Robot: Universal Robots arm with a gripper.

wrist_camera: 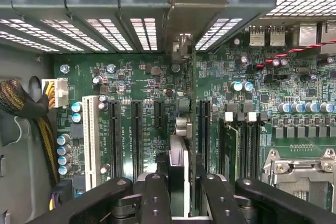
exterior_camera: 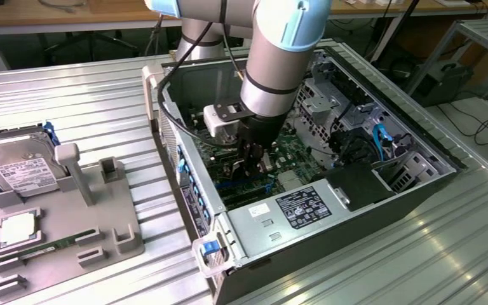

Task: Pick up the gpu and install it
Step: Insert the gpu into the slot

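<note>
In the wrist view the gpu (wrist_camera: 179, 163) is seen edge-on, held upright between my two black fingers (wrist_camera: 153, 198). My gripper (wrist_camera: 181, 200) is shut on it. The card runs over the green motherboard (wrist_camera: 131, 77), between two long black expansion slots (wrist_camera: 137, 129). Its silver end bracket (wrist_camera: 184, 14) reaches the row of rear slot covers. Whether the card's edge sits in a slot is hidden. In the exterior view my gripper (exterior_camera: 253, 166) is deep inside the open computer case (exterior_camera: 168, 95), low over the board.
A power supply (exterior_camera: 299, 210) fills the case's near end, with drive bays and blue cables (exterior_camera: 380, 143) on the exterior view's right. Outside the case, a grey fixture (exterior_camera: 100, 222) holds a hard drive (exterior_camera: 15, 166), a processor (exterior_camera: 20, 230) and a memory stick (exterior_camera: 49, 244). Memory slots (wrist_camera: 239, 140) lie beside the card.
</note>
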